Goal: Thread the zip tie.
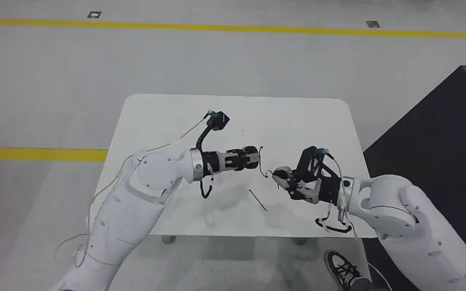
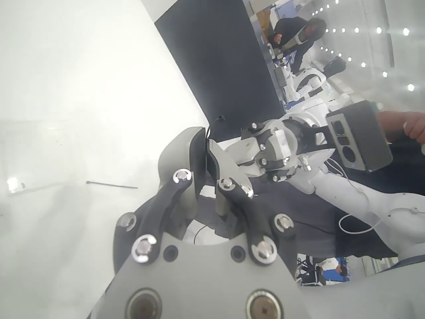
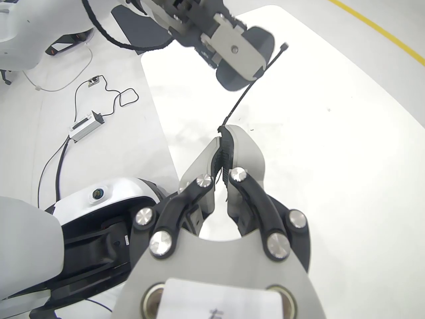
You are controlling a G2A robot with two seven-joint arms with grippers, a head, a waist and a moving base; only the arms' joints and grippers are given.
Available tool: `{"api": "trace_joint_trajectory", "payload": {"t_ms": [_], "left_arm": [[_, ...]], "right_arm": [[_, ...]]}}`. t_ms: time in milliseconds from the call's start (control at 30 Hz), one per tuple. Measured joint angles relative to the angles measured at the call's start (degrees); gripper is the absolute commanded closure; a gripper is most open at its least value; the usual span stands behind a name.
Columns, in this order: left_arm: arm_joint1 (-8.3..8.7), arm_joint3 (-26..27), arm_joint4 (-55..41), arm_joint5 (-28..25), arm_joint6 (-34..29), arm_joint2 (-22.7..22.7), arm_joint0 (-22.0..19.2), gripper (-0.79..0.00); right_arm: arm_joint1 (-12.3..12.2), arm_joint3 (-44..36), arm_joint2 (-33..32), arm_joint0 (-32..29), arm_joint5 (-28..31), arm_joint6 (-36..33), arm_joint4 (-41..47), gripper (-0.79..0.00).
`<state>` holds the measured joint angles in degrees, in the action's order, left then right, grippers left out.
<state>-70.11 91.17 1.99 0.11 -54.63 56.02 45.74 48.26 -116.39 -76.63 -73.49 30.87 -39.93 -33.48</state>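
Arms each held a black zip tie (image 3: 244,96) above the middle of the table (image 1: 306,116). Left gripper (image 2: 206,142) was clamped on one near the head, which poked free past the fingers. Right gripper (image 3: 223,137) was pinched shut on the other, near its head. Spare tie (image 2: 111,184) lay flat on the table, toward its near edge. Threading seemed not yet begun; next, the left tie's tail would need aiming into the small slot in the right one's head

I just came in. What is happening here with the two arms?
Each arm holds its own black zip tie above the white table. The left pincer grips one near the head, the right pincer grips the other near its head. They are not threaded yet. A third zip tie lies on the table.
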Motion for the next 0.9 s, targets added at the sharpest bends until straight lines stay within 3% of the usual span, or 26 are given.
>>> {"api": "trace_joint_trajectory", "payload": {"t_ms": [100, 300, 433, 667, 800, 867, 900], "left_arm": [[-0.2, -0.35, -0.9, 0.24, -1.19, -0.79, -0.76, 0.0], [-0.46, -0.14, -7.2, -5.76, -3.22, -0.48, -0.9, 0.0], [-0.39, -0.03, -7.3, -7.89, -1.32, 0.32, -0.46, 0.0], [-0.39, -1.2, -6.39, -3.57, -1.88, -0.41, -0.69, 0.0], [-0.48, -1.15, -6.8, -3.85, -1.56, -0.47, -1.12, 0.0], [-0.47, -0.89, -6.96, -4.75, -1.1, -0.22, -1.05, -0.16], [-0.46, -0.8, -6.99, -5.06, -0.75, -0.05, -0.98, -0.166]], "right_arm": [[0.06, 0.13, 0.2, 0.04, -0.12, 0.31, -0.45, 0.0], [0.14, 0.19, 0.49, 0.02, -0.17, 0.24, -0.82, 0.0], [0.16, 0.13, 0.68, -0.27, 0.03, 0.08, -1.14, 0.0], [0.19, 0.05, 0.36, -0.32, 0.12, 0.3, -1.11, 0.0], [0.21, -0.16, 0.29, -0.21, 0.24, 0.32, -1.15, 0.0], [0.23, -0.21, 0.34, -0.21, 0.27, 0.3, -1.19, 0.0], [0.24, -0.21, 0.38, -0.21, 0.26, 0.33, -1.23, 0.0]]}}
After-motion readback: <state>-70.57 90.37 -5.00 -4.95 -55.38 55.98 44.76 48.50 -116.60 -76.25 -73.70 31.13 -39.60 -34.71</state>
